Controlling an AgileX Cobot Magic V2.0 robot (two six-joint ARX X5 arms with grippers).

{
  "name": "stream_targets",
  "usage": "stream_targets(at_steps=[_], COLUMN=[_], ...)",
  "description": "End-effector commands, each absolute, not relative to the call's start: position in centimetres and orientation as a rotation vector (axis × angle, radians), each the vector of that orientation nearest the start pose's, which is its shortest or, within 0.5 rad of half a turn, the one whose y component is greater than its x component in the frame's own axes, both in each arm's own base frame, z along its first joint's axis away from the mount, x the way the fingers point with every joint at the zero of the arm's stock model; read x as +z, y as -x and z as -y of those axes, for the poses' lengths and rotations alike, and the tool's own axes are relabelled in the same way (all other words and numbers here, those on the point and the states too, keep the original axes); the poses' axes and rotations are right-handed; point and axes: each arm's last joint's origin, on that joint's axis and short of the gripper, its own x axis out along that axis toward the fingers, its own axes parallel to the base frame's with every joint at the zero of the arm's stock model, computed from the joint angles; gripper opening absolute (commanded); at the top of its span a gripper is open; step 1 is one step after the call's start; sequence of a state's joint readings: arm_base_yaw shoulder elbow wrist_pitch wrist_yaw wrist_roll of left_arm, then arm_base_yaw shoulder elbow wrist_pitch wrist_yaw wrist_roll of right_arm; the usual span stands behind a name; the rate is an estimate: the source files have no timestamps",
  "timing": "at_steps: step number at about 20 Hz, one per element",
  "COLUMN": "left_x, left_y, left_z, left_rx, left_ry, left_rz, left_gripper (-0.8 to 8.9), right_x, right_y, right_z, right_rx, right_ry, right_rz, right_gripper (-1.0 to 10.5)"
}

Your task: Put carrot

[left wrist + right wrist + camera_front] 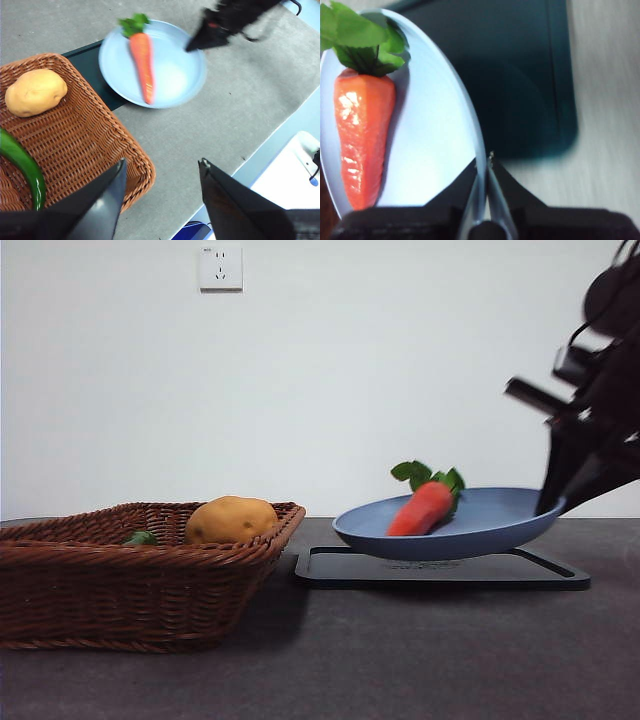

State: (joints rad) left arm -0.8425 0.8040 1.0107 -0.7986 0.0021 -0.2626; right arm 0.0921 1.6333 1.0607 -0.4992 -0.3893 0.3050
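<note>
Right gripper [485,165]: jaws clamped on the rim of the plate [440,165], which hangs tilted just above the dark tray [440,570] at lower right of the front view. The carrot [422,508] lies on the plate, leaves toward the raised far edge. Left gripper [160,175]: jaws apart, empty, waiting over the basket [60,570], which holds a potato [231,520] and a green item [22,165]. Step in hand, judged: holding the plate tilted over the tray. Next: the jaws let go and the plate lies flat on the tray again.
</note>
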Motion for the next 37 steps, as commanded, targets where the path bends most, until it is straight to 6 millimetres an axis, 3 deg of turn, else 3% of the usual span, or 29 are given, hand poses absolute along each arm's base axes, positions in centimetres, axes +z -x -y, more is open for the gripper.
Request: stream_targets(at_steps=[1, 5, 9, 14, 17, 20, 25, 27, 29, 32, 37], left_x=[35.3, 35.4, 35.4, 35.5, 35.6, 35.6, 35.3, 34.4, 33.2, 32.1, 32.0], left_y=[-9.7, -9.9, -9.9, -10.0, -10.6, -12.3, -16.7, -18.4, -19.9, -21.2, -21.9], left_z=[11.0, 11.1, 11.1, 11.1, 11.8, 13.2, 16.6, 17.4, 17.4, 16.0, 13.4], left_rx=[-0.742, -0.722, -0.721, -0.701, -0.702, -0.613, -0.419, -0.384, -0.345, -0.278, -0.217], left_ry=[-0.009, -0.009, -0.009, -0.009, -0.022, -0.112, -0.194, -0.191, -0.225, -0.276, -0.273], left_rz=[-0.642, -0.627, -0.626, -0.608, -0.572, -0.460, -0.258, -0.260, -0.310, -0.396, -0.467], left_gripper=[2.57, 2.57, 2.57, 2.57, 2.57, 2.57, 2.55, 1.68, 0.09, 0.06, 0.06], right_x=[19.7, 18.4, 16.9, 16.9, 18.0, 20.9, 26.0, 27.4, 28.7, 30.4, 31.6], right_y=[-34.9, -37.4, -37.9, -38.0, -37.7, -36.1, -31.6, -29.8, -28.2, -26.0, -23.1], right_z=[-4.4, -4.5, -4.3, -3.8, -3.4, -2.8, -3.0, -3.5, -4.1, -5.1, -6.1], right_rx=[0.277, 0.265, 0.244, 0.236, 0.231, 0.248, 0.299, 0.279, 0.241, 0.256, 0.278], right_ry=[-0.432, -0.442, -0.449, -0.453, -0.457, -0.405, -0.267, -0.182, -0.102, -0.044, 0.016], right_rz=[-1.124, -1.147, -1.178, -1.171, -1.156, -1.140, -1.158, -1.177, -1.158, -1.087, -0.989], right_gripper=[0.0, 0.0, 0.4, 2.0, 2.0, 1.9, 1.3, 0.8, 0.3, 0.0, 0.0])
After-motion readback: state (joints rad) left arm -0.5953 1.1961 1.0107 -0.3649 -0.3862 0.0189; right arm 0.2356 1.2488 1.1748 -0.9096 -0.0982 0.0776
